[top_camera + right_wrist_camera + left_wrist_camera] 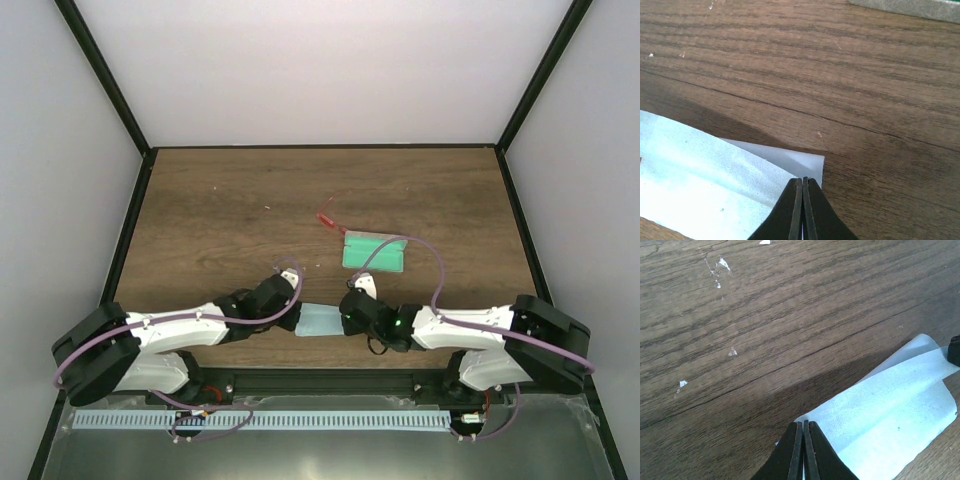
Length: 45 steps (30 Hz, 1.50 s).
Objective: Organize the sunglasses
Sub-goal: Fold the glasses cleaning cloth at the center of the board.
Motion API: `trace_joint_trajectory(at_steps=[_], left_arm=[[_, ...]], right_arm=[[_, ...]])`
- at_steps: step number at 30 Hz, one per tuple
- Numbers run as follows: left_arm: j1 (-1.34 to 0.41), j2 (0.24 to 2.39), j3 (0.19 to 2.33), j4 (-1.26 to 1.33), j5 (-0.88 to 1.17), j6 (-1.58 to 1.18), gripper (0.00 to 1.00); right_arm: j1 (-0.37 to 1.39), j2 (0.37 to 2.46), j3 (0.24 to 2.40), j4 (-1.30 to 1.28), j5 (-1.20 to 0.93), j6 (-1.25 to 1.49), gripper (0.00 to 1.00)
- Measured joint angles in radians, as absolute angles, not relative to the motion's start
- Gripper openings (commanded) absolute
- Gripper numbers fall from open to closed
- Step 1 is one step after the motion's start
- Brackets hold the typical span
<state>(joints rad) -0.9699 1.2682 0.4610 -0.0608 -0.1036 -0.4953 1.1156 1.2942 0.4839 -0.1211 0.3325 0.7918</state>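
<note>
At left gripper point(803, 424), cloth point(890, 410), seemingly pinched

At bench point(220, 220) near edge, cloth point(320, 322) between left claw point(297, 318) and right claw point(345, 320); behind, case point(375, 252); just beyond its far left corner, sunglasses point(327, 218).

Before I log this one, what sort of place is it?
Probably a lab robot test cell: a wood-grain table enclosed by white walls and black framing, with a left arm and right arm bolted at its near edge.
</note>
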Motion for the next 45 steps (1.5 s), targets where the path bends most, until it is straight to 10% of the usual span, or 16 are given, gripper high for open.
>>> trace_joint_trajectory(at_steps=[45], left_arm=[[-1.010,1.261,0.422,-0.046,-0.106,-0.533,0.04]], right_arm=[[1.149,1.282,0.447,-0.113,0.326,0.828,0.01]])
